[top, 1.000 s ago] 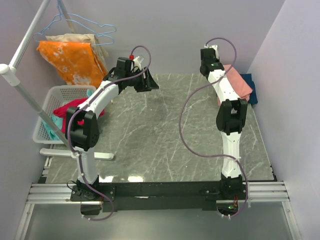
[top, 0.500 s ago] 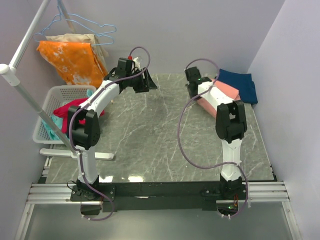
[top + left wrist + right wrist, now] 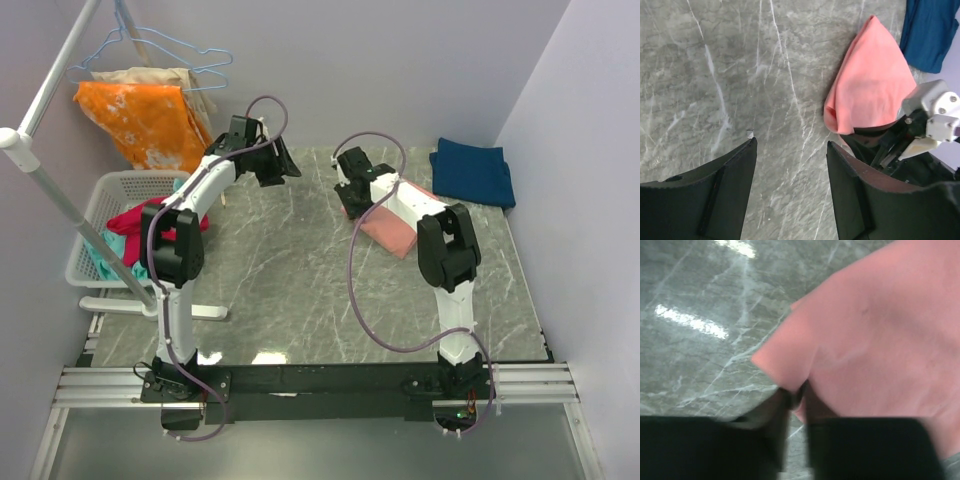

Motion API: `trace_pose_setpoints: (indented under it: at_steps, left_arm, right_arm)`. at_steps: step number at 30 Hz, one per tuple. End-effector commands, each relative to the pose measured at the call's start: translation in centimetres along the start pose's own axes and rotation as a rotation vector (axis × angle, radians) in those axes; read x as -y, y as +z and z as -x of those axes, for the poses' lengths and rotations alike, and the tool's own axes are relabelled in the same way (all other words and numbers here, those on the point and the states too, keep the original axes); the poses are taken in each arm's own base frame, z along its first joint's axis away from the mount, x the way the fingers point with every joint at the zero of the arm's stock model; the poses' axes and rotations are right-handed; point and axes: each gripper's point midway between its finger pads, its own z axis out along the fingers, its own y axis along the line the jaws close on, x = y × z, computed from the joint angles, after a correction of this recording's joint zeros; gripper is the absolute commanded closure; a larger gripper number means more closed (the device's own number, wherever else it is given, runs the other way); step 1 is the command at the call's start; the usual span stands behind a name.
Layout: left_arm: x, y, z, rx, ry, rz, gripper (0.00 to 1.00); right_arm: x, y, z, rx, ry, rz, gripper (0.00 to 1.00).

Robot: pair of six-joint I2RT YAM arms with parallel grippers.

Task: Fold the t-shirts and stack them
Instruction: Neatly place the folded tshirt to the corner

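Two shirts lie on the table (image 3: 300, 280): the navy t-shirt (image 3: 473, 172), folded at the far right corner, and the salmon-pink t-shirt (image 3: 392, 235), nearer the middle. My right claw (image 3: 796, 390) pinches a corner of the pink cloth. My left claw (image 3: 790, 145) hangs spread and empty. I judge the cotton light, limp and quick to unfold, so it is best gripped at a doubled edge.

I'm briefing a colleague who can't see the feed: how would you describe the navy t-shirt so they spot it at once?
Start at the grey marble table and go to its far right corner. The navy t-shirt lies there, a folded dark blue bundle. Its neighbour, the salmon-pink t-shirt, is lighter and pinched by the fingers of the right gripper.
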Motion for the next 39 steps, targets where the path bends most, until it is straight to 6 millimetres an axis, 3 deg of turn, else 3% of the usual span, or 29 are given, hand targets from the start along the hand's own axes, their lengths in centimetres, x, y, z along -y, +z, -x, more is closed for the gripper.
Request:
trace_pose_setpoints:
  at_steps: [1,2,4,6,7,10,13,20,23,27,29,31,39]
  left_arm:
    - [1.3,0.5,1.0,0.008,0.017,-0.031,0.36]
    - [1.1,0.6,1.0,0.007,0.016,-0.025,0.36]
    - [0.8,0.9,0.9,0.005,0.023,-0.018,0.36]
    - [0.2,1.1,0.6,-0.001,0.02,-0.007,0.36]
    - [0.2,1.1,0.5,-0.002,0.022,-0.006,0.36]
    - [0.0,1.2,0.1,-0.007,0.021,-0.003,0.36]
    - [-0.1,1.1,0.0,-0.006,0.022,-0.001,0.36]
    - [-0.1,0.7,-0.2,0.0,0.027,0.0,0.37]
    - [-0.1,0.7,-0.3,-0.004,0.029,-0.001,0.37]
    - [-0.2,0.4,-0.3,0.001,0.033,0.004,0.37]
    - [-0.3,0.3,-0.5,0.002,0.034,0.008,0.37]
    - [-0.2,0.1,-0.4,0.007,0.039,0.007,0.37]
    - [-0.5,0.0,-0.6,0.004,0.043,0.01,0.36]
  right_arm:
    - [1.9,-1.8,0.8,0.032,0.089,-0.044,0.45]
    - [2.1,-2.1,1.0,0.041,0.128,-0.043,0.3]
    - [3.2,-3.2,2.0,0.089,0.181,-0.039,0.27]
    - [3.9,-4.0,3.2,0.143,0.269,-0.026,0.17]
    - [5.2,-4.7,3.4,0.165,0.324,-0.036,0.15]
    - [8.2,-5.4,3.5,0.195,0.542,-0.063,0.21]
    - [9.3,-6.0,3.5,0.237,0.676,-0.055,0.27]
    - [7.5,-9.0,5.6,0.358,0.671,0.11,0.27]
    - [8.7,-9.7,5.8,0.376,0.762,0.074,0.3]
    - [11.0,-6.8,1.2,0.215,1.007,-0.045,0.36]
    - [10.7,-5.7,-0.7,0.172,1.095,-0.054,0.35]
    - [10.8,-5.3,-1.2,0.169,1.134,-0.072,0.29]
    - [12.4,-5.0,-3.4,0.166,1.24,-0.169,0.27]
